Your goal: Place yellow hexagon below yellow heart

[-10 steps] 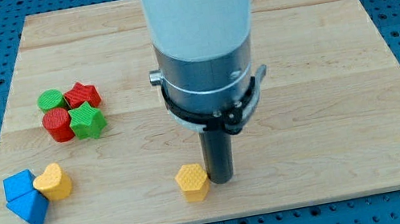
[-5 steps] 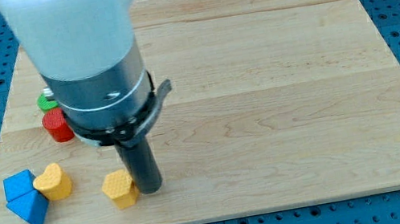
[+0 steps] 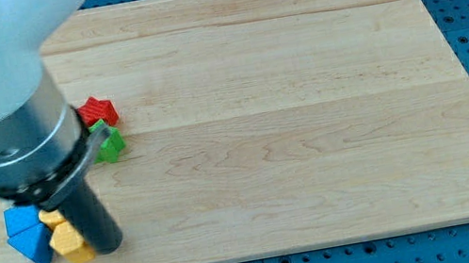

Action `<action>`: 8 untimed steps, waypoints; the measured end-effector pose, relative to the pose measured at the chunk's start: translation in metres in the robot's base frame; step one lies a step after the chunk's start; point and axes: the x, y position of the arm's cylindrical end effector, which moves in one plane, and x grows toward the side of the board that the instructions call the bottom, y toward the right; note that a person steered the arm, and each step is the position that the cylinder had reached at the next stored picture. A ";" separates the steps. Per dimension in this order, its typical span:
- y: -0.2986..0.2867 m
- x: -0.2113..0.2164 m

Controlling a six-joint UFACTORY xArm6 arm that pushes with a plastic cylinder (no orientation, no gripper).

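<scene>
One light nudge left: my tip (image 3: 107, 247) touches the hexagon (image 3: 69, 242) under the heart (image 3: 51, 218); no gripper, nothing gripped.

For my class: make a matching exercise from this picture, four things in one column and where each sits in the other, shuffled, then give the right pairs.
Things:
1. yellow hexagon
2. blue blocks
3. red star
4. my tip

Places:
A. highest in the view of the four
B. at the view's right of the yellow hexagon, against it
C. nearest the board's left edge
D. between the blue blocks and the rod, near the board's bottom edge

Pairs: 1-D, 2-C, 3-A, 4-B
</scene>
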 end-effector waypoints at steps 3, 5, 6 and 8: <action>0.016 0.005; 0.016 0.028; 0.009 0.029; -0.026 0.029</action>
